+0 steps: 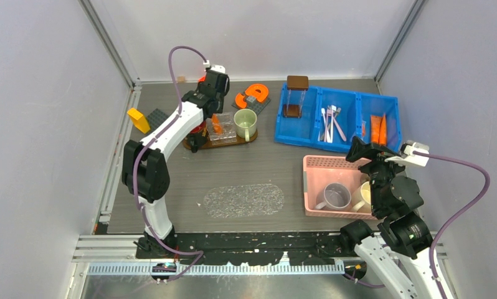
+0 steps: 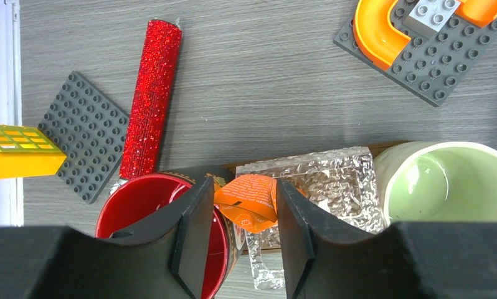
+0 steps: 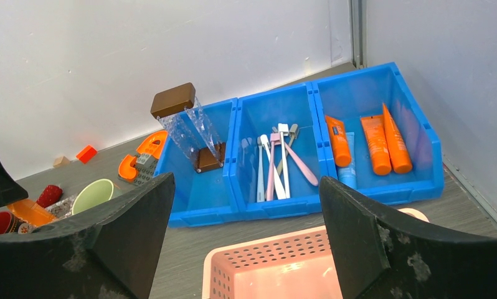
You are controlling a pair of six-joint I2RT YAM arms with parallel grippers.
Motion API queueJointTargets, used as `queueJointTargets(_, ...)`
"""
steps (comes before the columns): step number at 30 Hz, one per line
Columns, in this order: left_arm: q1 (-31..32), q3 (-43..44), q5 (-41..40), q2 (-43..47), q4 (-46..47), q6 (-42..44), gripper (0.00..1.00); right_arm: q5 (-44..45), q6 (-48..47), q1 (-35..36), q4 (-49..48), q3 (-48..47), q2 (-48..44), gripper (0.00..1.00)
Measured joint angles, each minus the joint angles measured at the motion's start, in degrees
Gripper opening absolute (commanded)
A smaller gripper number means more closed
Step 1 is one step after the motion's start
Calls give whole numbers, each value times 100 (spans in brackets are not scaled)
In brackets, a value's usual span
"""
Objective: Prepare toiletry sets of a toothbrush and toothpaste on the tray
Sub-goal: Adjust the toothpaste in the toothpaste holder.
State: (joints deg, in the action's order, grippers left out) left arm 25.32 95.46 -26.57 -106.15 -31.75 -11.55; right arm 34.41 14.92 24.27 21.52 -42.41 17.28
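- toothpaste tube: it sits between the fingers of the left gripper, and its orange body fills the gap from one black pad to the other, so i judge the pincer to be pinching it.
- the tube is seen nearly end-on from the left wrist, so i cannot tell which way its long axis runs.
- just outside the pincer, the red cup is at 9 o'clock and the foil container at 3 o'clock. the green mug stands further out at 3 o'clock.
- all three stand on the brown tray, so this tube is already over the tray, and i judge the toothpaste half of one set to be in hand.
- the right gripper is spread wide and holds nothing. it hangs over the pink basket.
- the toothbrushes lie at 12 o'clock from the right gripper, in the middle compartment of the blue bins. their long axes run roughly 12 to 6, heads at the far end.
- the spare toothpaste tubes lie at 1 o'clock in the right compartment, also running 12 to 6.
- the right arm is much the nearer to the bins, and the left arm is well apart from them. a toothbrush pick would suit the right arm, with jaws set across the handle.
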Motion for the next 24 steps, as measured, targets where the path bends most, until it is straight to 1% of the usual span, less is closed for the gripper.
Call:
queueJointTargets(2, 0, -68, 2, 59, -4, -7, 38, 0, 2, 0, 0, 0, 0, 93)
queueJointTargets(9, 0, -177, 17, 142, 2, -9, 39, 0, 0, 0, 0, 0, 0, 92)
queueJointTargets(10, 0, -203, 26, 164, 9, -9, 43, 0, 0, 0, 0, 0, 0, 92)
queueJointTargets(11, -2, -229, 37, 186, 9, -9, 51, -2, 2, 0, 0, 0, 0, 92)
queueJointTargets(13, -7, -267, 79, 227, 7, 0, 60, -2, 2, 0, 0, 0, 0, 92)
queueJointTargets(17, -9, -278, 125, 260, 2, -46, 64, -2, 2, 0, 0, 0, 0, 92)
queueJointTargets(20, -7, -264, 133, 293, -33, -55, 70, -2, 2, 0, 0, 0, 0, 92)
queueJointTargets(24, -28, -35, 243, 299, -262, 31, 71, -2, 0, 0, 2, 0, 0, 92)
